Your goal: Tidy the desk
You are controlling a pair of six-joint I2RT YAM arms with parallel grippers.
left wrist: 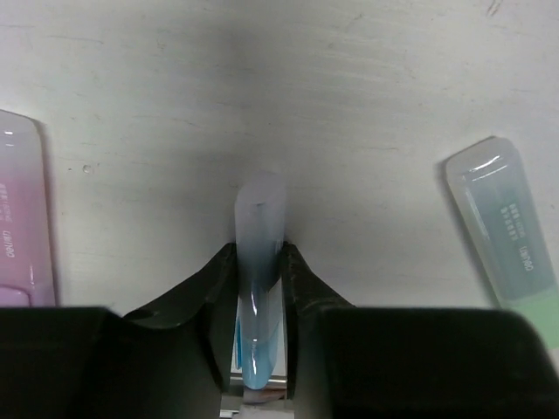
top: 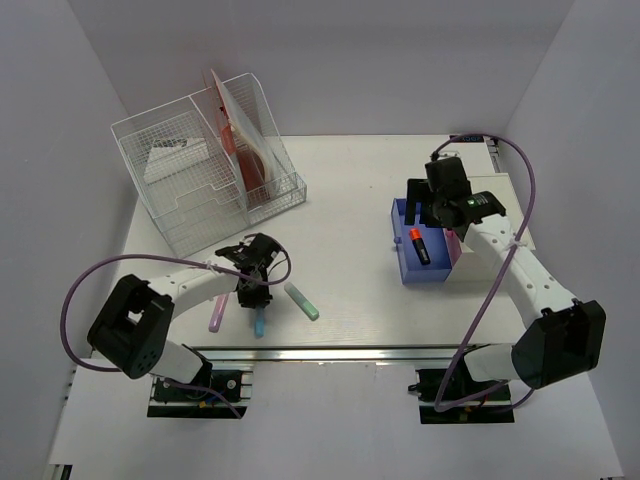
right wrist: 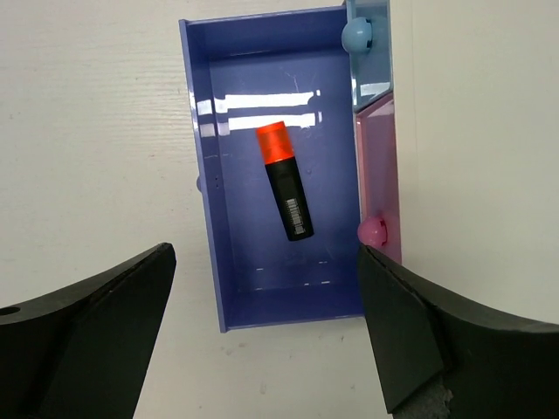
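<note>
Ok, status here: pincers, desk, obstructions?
Left pincer shut on pale blue translucent highlighter. Right pincer open over blue plastic drawer holding orange-capped black marker. White flat desk: pink highlighter and green highlighter loose. Nothing blocking.

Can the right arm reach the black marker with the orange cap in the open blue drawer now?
Probably yes. The open right gripper hangs above the blue plastic drawer, where the orange-capped black marker lies alone, uncovered.
</note>
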